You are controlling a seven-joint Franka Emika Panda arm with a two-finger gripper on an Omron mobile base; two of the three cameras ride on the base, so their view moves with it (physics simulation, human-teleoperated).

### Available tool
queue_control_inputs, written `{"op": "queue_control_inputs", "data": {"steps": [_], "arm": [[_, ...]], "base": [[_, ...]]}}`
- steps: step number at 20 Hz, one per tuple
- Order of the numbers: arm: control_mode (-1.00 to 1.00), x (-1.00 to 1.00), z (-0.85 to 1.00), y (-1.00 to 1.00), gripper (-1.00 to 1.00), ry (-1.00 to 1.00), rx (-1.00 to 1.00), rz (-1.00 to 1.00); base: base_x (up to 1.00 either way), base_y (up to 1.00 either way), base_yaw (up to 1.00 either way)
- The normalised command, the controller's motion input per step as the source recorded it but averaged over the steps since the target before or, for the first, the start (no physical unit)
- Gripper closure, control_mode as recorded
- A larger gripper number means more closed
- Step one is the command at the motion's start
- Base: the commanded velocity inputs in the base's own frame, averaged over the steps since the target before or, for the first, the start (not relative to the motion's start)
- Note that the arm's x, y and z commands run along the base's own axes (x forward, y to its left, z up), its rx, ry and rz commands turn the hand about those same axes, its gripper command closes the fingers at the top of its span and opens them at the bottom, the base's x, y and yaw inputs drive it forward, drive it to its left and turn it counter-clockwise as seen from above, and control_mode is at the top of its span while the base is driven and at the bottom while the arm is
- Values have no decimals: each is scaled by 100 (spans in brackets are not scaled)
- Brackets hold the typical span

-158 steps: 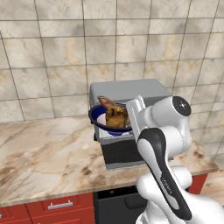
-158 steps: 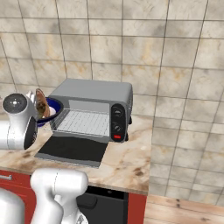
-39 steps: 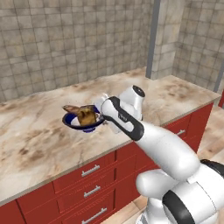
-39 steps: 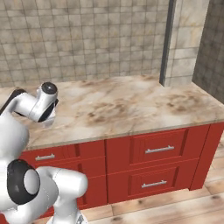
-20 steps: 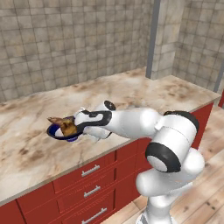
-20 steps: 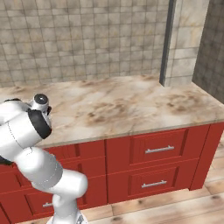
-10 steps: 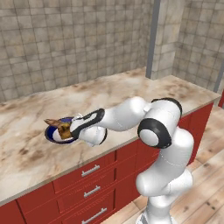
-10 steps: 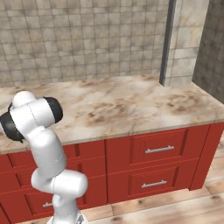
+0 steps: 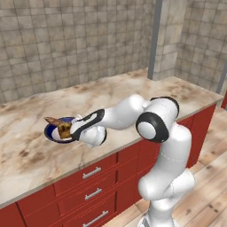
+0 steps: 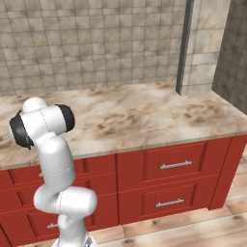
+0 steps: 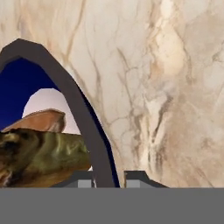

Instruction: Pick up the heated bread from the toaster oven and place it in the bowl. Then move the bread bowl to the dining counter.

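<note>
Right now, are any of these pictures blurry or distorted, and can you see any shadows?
Left base view: sharp, evenly lit, the arm casting no visible shadow on the dining counter, nor any under the bowl. Right base view: equally crisp, no glare. Hand view: so close that the bowl rim looms large and curved, the bread looks smeared, and the tool grips the rim.

We see a grey tiled wall (image 9: pixel 66 44) beyond gripper, running behind the stone top. Grey metal strip (image 10: pixel 184 46) up the pillar corner, well off to gripper's far side. Wood floor (image 10: pixel 193 226) below, low vs gripper.
</note>
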Motion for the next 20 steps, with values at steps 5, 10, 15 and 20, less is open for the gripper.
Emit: {"op": "queue_control_inputs", "data": {"steps": [5, 10, 15, 20], "arm": [[-100, -1, 47, -10, -100, 5, 0, -3], [-100, -21, 59, -40, -100, 0, 0, -4], [-100, -48, 68, -64, -100, 0, 5, -5], [-100, -82, 68, -87, -100, 0, 8, -4]], "base": [[0, 0, 0], [0, 0, 0], [0, 0, 0], [0, 0, 0]]}}
